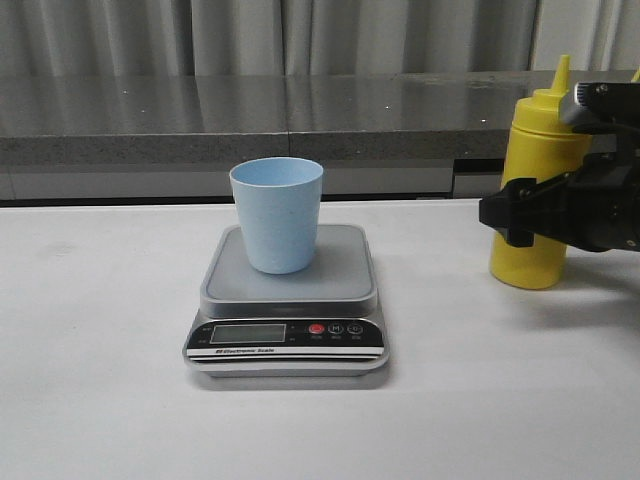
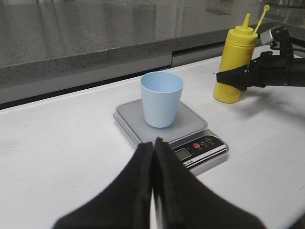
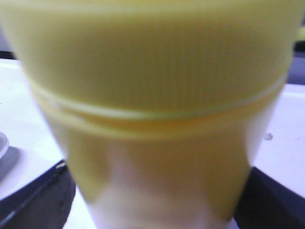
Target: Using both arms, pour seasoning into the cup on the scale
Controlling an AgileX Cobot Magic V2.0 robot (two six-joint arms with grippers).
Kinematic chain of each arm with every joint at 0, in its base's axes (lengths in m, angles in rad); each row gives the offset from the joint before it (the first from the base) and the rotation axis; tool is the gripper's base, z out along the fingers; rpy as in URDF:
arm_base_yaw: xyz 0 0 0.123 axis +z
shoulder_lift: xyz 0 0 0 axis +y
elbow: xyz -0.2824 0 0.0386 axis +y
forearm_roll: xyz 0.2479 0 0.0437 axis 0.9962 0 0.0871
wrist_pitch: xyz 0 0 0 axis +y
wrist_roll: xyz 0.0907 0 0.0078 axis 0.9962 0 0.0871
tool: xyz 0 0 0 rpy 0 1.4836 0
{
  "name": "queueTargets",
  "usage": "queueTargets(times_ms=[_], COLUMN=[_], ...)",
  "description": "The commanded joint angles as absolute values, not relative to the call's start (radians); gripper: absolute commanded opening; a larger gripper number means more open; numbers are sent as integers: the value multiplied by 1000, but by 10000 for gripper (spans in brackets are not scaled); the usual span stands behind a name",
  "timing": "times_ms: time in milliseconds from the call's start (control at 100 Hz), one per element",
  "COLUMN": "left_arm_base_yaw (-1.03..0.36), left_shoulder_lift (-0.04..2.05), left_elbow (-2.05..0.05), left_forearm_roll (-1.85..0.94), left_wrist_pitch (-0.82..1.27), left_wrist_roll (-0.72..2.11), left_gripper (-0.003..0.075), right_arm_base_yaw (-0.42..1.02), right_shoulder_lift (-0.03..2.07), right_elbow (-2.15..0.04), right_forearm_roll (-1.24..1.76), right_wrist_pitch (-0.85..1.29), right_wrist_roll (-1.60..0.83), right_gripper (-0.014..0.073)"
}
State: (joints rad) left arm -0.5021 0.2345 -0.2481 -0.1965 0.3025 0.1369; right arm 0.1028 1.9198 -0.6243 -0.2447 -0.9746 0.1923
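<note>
A white table (image 1: 100, 400) is being backed by a grey speckled stone ledge (image 1: 150, 115); pale pleated curtains (image 1: 250, 35) are hanging behind.

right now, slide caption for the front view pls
Blue cup on scale; right gripper at yellow bottle.

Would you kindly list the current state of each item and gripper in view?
cup: upright on the scale, looks empty
scale: flat on the table, display unreadable
seasoning bottle: upright on the table, cap on
left gripper: shut, empty, short of the scale
right gripper: around the bottle; grip unclear
</note>
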Motion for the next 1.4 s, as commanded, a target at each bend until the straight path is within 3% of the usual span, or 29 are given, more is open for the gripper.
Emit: queueTargets(times_ms=[0,260,730,820,1110,1390], left_arm_base_yaw=[-509,-509,-509,-509,-509,-509], left_shoulder_lift=[241,241,241,241,241,241], left_elbow=[-278,-278,-278,-278,-278,-278], left_forearm_roll=[-205,-205,-205,-205,-205,-205], left_wrist_pitch=[218,218,218,218,218,218], left_wrist_roll=[128,128,128,128,128,128], left_gripper=[-20,-20,-20,-20,-20,-20], right_arm_base_yaw=[98,95,95,95,95,95], right_shoulder_lift=[1863,1777,1553,1475,1191,954], right_elbow=[-644,-636,-425,-389,-260,-196], right_forearm_roll=[-247,-240,-213,-206,-121,-37], right_wrist_pitch=[-1041,-952,-909,-846,-736,-633], right_wrist_roll=[191,191,191,191,191,191], right_gripper=[652,652,631,520,-76,-68])
